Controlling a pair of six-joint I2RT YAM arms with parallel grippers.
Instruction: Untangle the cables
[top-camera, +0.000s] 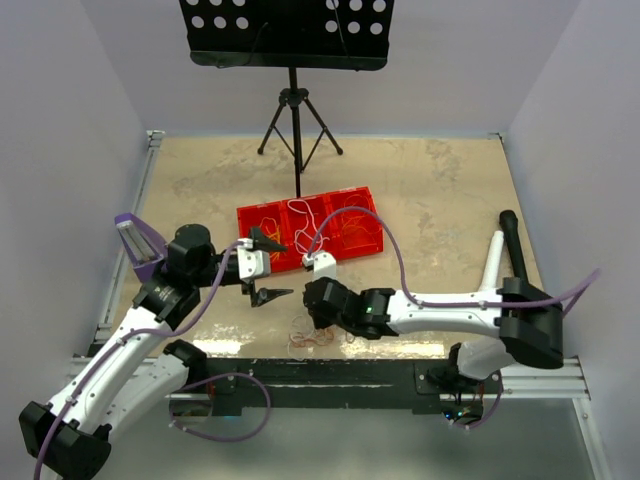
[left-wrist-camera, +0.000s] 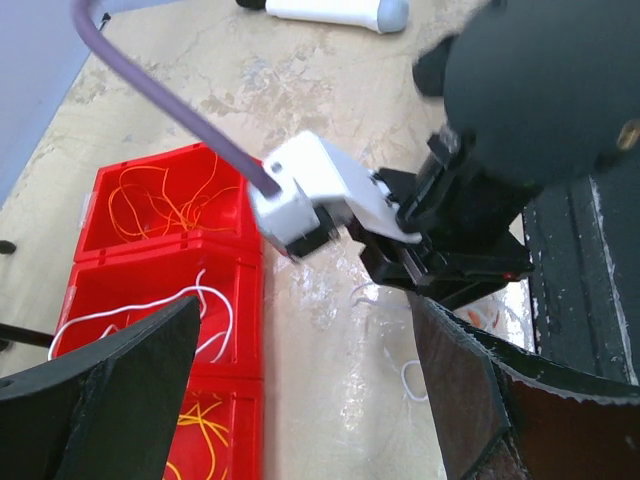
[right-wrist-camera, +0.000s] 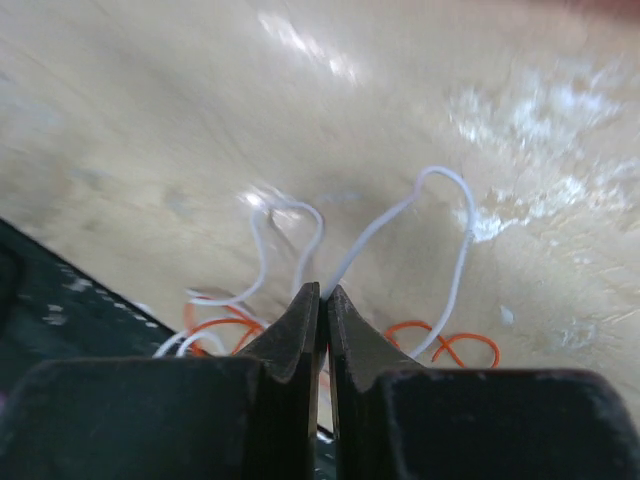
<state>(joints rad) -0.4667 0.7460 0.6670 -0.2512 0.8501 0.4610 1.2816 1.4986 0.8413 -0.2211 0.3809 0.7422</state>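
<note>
Right end effector (right-wrist-camera: 322, 292) fingers sit pinched shut on a white strand of the cables (top-camera: 312, 338), a small orange-and-white clump lying on the bench (top-camera: 200, 180) near its front edge. Left end effector (top-camera: 288, 269) hangs wide open and empty just left of it, beside the red bin (top-camera: 376, 222), which holds more strands.

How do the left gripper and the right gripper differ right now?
The left gripper is wide open; the right gripper is closed. The left gripper hangs by the red tray; the right gripper sits low at the loose cables. Both have black fingers.
</note>
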